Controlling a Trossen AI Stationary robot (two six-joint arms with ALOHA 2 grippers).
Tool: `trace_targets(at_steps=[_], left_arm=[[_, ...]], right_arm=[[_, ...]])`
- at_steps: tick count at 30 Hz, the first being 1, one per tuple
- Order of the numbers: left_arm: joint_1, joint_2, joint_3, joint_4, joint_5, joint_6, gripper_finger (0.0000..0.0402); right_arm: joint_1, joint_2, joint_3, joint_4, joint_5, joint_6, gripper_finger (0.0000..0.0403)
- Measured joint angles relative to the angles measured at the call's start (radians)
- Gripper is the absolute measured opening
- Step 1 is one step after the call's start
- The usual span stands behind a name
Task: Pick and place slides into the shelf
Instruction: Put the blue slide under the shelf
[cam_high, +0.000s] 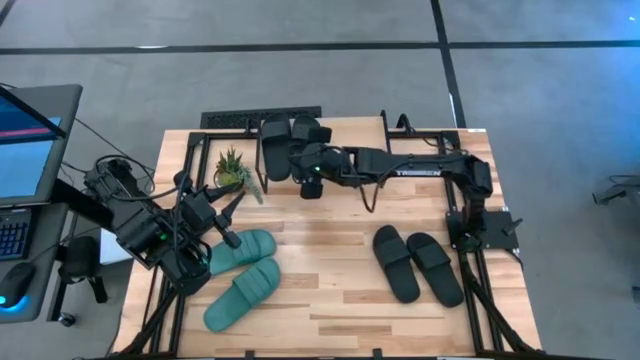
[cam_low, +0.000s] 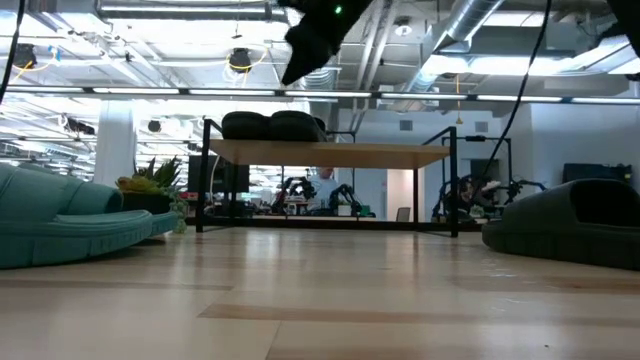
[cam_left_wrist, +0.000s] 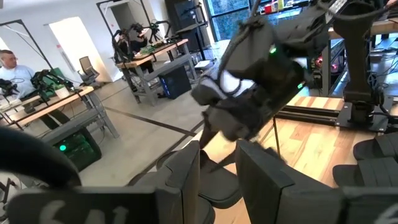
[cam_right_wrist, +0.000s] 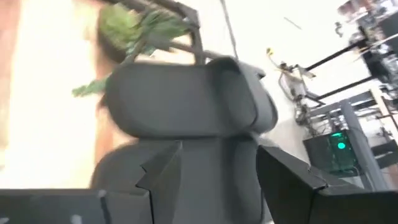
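Note:
Two black slides (cam_high: 275, 145) (cam_high: 306, 130) lie side by side on the top board of the shelf (cam_low: 330, 153) at the table's far side. My right gripper (cam_right_wrist: 211, 155) hovers just over the right-hand one, open, fingers apart at that black slide (cam_right_wrist: 186, 99). In the high view it shows as the right gripper (cam_high: 300, 162). Two teal slides (cam_high: 242, 250) (cam_high: 240, 295) lie soles down on the table near the left. Another black pair (cam_high: 395, 262) (cam_high: 435, 268) lies at the right. My left gripper (cam_high: 232, 205) waits raised at the left, open and empty.
A small potted plant (cam_high: 232, 168) stands beside the shelf's left legs. Bare wooden tabletop (cam_high: 320, 230) lies between the teal and black pairs. A monitor (cam_high: 25, 140) and keyboard sit off the table's left edge. A person sits at a desk in the room behind.

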Motion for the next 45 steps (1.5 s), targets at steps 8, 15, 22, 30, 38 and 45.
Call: trace_targets(at_steps=[8, 15, 22, 30, 38, 45], left_arm=[[0.000, 0.000, 0.000, 0.000, 0.023, 0.000, 0.0093], [0.000, 0.002, 0.000, 0.000, 0.027, 0.006, 0.0093], [0.000, 0.002, 0.000, 0.000, 0.025, 0.022, 0.0093], [0.000, 0.002, 0.000, 0.000, 0.019, 0.036, 0.0093], [0.000, 0.002, 0.000, 0.000, 0.019, 0.036, 0.0093], [0.000, 0.002, 0.000, 0.005, 0.019, 0.035, 0.0093]], right_arm=[[0.058, -0.107, 0.002, -0.173, -0.029, 0.026, 0.0176], [0.115, -0.197, 0.001, -0.381, -0.104, 0.087, 0.0170], [0.176, -0.275, 0.001, -0.518, -0.111, 0.147, 0.0164], [0.231, -0.348, 0.001, -0.680, -0.111, 0.262, 0.0156], [0.310, -0.400, 0.001, -0.849, -0.116, 0.378, 0.0149], [0.403, -0.437, 0.001, -0.969, -0.109, 0.532, 0.0143]])
